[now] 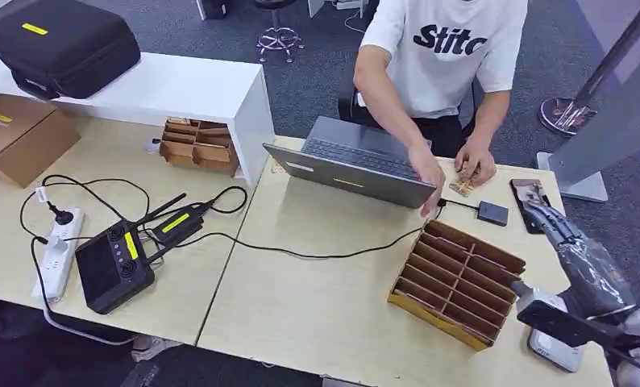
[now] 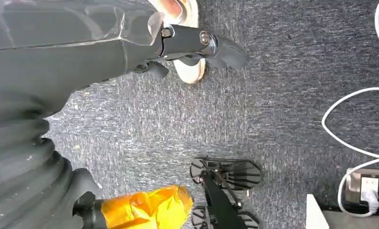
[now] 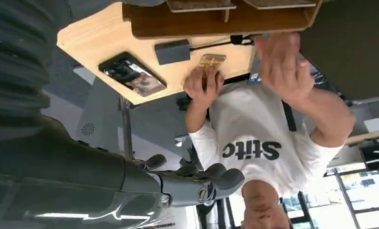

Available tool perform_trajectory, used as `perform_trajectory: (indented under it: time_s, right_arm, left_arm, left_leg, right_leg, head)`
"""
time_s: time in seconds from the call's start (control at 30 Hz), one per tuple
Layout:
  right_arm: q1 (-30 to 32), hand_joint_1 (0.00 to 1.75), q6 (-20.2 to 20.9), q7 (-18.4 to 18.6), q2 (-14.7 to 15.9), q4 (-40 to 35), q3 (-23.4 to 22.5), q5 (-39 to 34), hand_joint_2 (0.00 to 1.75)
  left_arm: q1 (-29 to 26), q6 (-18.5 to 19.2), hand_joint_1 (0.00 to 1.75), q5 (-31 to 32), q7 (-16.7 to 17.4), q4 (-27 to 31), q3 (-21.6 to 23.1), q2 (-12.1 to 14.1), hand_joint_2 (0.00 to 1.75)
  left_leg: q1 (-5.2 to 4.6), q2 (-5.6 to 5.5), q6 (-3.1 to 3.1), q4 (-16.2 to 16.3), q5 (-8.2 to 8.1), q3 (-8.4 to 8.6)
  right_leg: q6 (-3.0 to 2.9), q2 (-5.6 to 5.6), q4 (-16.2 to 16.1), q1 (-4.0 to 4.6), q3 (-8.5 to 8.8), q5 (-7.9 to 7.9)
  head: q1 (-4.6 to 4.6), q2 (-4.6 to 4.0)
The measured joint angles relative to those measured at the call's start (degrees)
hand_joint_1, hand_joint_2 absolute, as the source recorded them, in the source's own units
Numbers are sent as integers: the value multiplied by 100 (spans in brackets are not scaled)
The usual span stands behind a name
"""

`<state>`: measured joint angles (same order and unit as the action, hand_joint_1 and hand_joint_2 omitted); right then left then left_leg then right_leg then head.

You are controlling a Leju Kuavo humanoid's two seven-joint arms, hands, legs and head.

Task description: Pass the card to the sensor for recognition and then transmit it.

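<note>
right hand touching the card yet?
Apart. In the head view the right hand hangs past the table edge, while the card lies under a person's hand, table between.

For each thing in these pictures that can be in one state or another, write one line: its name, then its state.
laptop: lid open, flat on the table.
card: on the table under a person's hand.
phone: lying flat, screen down.
wooden organizer: slots empty.
sensor: on the table, cable plugged in.
right robot hand: empty, raised over the table's edge.
left robot hand: empty, hanging above the floor.
</note>
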<state>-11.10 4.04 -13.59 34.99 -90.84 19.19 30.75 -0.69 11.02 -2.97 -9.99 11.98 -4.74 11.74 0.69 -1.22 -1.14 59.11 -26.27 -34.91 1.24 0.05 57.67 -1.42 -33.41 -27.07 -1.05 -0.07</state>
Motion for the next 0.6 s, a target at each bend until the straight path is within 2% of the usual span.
perform_trajectory:
  time_s: [0.33,0.6]
  right_arm:
    - [-260,0,-28,57,-308,387,437,160,175]
    - [-514,0,-107,94,-684,771,782,227,175]
  left_arm:
    - [47,17,0,81,98,0,0,-4,175]
    - [123,17,0,153,166,0,0,-4,175]
  left_leg:
    - [0,0,0,0,0,0]
    - [1,0,-1,0,1,0]
  right_leg:
    - [0,-1,0,0,0,0]
    - [0,0,1,0,0,0]
  head:
    - [-2,0]
    - [0,0]
